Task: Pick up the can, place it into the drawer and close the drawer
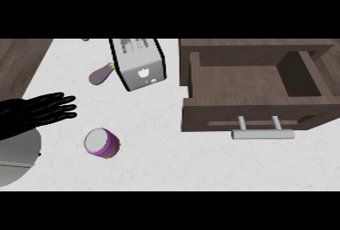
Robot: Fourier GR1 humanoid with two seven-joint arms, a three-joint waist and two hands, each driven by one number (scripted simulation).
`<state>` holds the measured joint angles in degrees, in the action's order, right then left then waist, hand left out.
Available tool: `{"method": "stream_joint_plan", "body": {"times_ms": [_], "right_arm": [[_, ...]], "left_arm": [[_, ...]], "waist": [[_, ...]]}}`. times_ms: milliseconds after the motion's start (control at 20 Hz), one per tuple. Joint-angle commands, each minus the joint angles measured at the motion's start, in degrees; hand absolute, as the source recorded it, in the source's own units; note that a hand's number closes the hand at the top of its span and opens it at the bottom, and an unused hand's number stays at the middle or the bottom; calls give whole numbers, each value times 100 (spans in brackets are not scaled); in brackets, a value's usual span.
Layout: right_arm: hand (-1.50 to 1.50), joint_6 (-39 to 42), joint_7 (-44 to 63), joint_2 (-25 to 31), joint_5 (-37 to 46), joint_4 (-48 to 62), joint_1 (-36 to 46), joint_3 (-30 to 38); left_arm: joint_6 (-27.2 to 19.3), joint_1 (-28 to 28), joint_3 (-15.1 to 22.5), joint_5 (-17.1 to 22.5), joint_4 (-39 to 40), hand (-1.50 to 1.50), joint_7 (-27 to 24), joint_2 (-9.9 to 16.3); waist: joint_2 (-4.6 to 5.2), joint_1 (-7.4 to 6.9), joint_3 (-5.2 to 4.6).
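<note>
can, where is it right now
In the head view the can stands on the counter at lower left, just below the left hand and left of the open drawer.

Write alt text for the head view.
A purple can stands on a white counter, below the robot's open left hand. To the right a wooden drawer stands open; a toaster and an eggplant lie behind.

A silver toaster (141, 63) stands on the white table (199, 161). An eggplant (101, 74) lies just left of the toaster, stem toward it. Left of the toaster, past the table's edge, is dark wood floor (23, 63).
</note>
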<state>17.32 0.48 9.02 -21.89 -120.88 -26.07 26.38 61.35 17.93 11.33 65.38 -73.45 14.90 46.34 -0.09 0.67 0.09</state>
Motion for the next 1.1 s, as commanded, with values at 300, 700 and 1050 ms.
{"method": "stream_joint_plan", "body": {"times_ms": [300, 700, 1050], "right_arm": [[-150, 274, 266, -136, -138, -146, 136, 348], [-150, 447, 692, 60, -682, -252, 190, 833], [-150, 641, 514, -335, -305, -376, 14, 754]], "left_arm": [[149, -102, -540, -1557, 248, -150, -4, -1178], [552, -135, -1340, -3918, 1055, -150, -1108, -2139], [449, 259, -1723, -5623, 2015, -150, -2490, -2493]], "waist": [[6, -37, -10], [15, -18, -16], [39, 55, -25]]}}
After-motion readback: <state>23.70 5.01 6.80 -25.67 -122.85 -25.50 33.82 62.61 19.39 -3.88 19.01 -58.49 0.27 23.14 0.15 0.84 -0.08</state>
